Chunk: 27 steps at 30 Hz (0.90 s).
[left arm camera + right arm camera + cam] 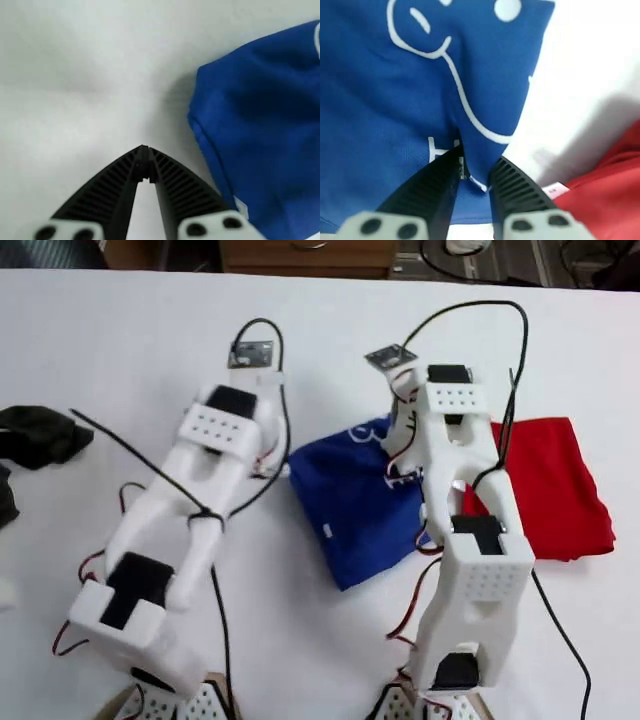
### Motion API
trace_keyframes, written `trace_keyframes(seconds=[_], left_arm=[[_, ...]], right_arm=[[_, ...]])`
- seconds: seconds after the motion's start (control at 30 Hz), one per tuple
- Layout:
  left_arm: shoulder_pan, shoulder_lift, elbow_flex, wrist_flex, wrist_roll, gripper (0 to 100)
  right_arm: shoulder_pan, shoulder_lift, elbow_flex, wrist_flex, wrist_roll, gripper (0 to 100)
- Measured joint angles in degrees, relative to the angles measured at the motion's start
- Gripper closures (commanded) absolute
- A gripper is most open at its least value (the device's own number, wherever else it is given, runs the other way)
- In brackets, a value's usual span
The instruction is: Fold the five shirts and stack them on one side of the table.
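— Well, what do we see on the white table [120, 330]?
— We see the blue shirt [345, 505] near the middle, with a white line drawing on it; the red shirt [555, 490] lies flat near it, on the right arm's side, and that arm hides whether they touch; a black shirt [40, 435] is bunched at the table's edge on the left arm's side, well apart from both.
— And how do we find the grippers?
— The right gripper [479, 164] is down on the blue shirt, its jaws clamped on a fold of the blue cloth; the left gripper [144, 162] is over bare table just beside the blue shirt's edge, its jaws together with nothing between them.
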Motion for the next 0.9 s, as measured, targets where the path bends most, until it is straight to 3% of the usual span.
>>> trace_keyframes(seconds=[0.17,0.3,0.5,0.9], left_arm=[[3.69,0.0,0.0,-3.34,1.14,74],[5.01,0.09,0.0,-4.84,2.2,76],[5.01,4.92,0.88,-6.15,9.58,80],[5.8,17.41,-5.45,-7.21,10.46,80]], right_arm=[[0.0,0.0,0.0,0.0,0.0,97.8],[0.0,0.0,0.0,0.0,0.0,97.8],[0.0,0.0,0.0,0.0,0.0,97.8],[0.0,0.0,0.0,0.0,0.0,97.8]])
